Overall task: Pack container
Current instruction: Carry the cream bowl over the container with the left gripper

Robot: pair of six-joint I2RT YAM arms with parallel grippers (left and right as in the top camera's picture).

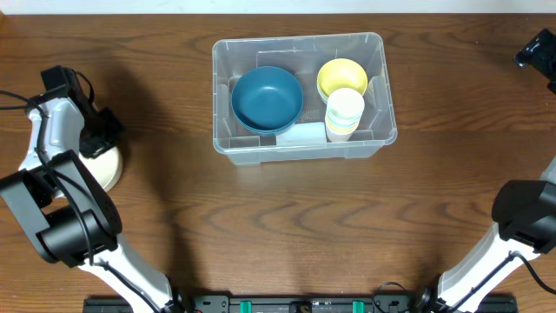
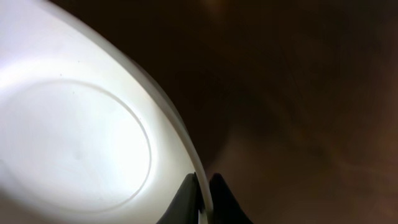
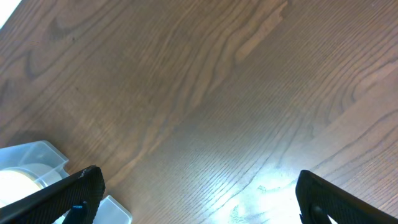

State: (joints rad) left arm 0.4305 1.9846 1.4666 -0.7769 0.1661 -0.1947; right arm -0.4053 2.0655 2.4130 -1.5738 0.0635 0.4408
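The container (image 1: 300,153), a large clear plastic bin, stands at the table's back middle. It holds a blue bowl (image 1: 267,97), a yellow bowl (image 1: 341,76) and a pale stacked cup (image 1: 344,113). At the far left a cream-white bowl (image 1: 106,168) is being lifted off the table. My left gripper (image 1: 102,132) is over its far edge. In the left wrist view the left gripper (image 2: 202,182) is shut on the thin rim of the white bowl (image 2: 74,143), one finger inside and one outside. My right gripper (image 1: 537,50) is at the back right, and in its wrist view the right gripper (image 3: 199,180) stands open over bare wood.
A pale blue flat piece (image 1: 301,133) lies inside the bin's front wall. A corner of the container (image 3: 37,152) shows at the lower left of the right wrist view. Both arm bases stand near the table's front edge.
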